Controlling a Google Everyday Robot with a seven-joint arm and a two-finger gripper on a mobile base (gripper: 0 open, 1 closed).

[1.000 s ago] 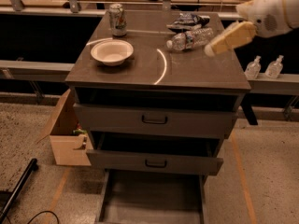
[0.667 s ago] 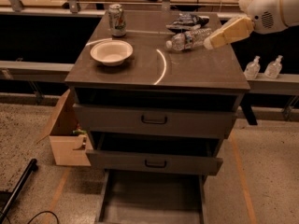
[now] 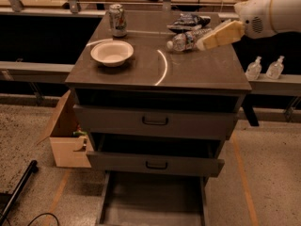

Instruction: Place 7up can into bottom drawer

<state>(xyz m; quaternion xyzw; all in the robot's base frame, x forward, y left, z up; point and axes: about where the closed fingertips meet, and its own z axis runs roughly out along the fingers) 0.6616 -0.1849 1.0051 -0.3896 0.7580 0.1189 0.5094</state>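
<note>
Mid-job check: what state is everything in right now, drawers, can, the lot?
7up can: upright on the cabinet top, back left.
bottom drawer: pulled out, can not in it.
middle drawer: partly out.
top drawer: slightly out.
bowl: right way up.
plastic bottle: lying on its side.
gripper: above the top, beside the bottle, away from the can.

Table (image 3: 197, 76): grey top with a white curved mark (image 3: 162, 68). On it, a white bowl (image 3: 112, 53) at front left and a clear plastic bottle (image 3: 184, 40) lying on its side at rear right, just beside the tool (image 3: 221, 34). A crumpled dark packet (image 3: 189, 21) lies behind the bottle. A cardboard box (image 3: 66, 138) stands on the floor at left. Two small bottles (image 3: 254, 68) stand on a ledge at right.
</note>
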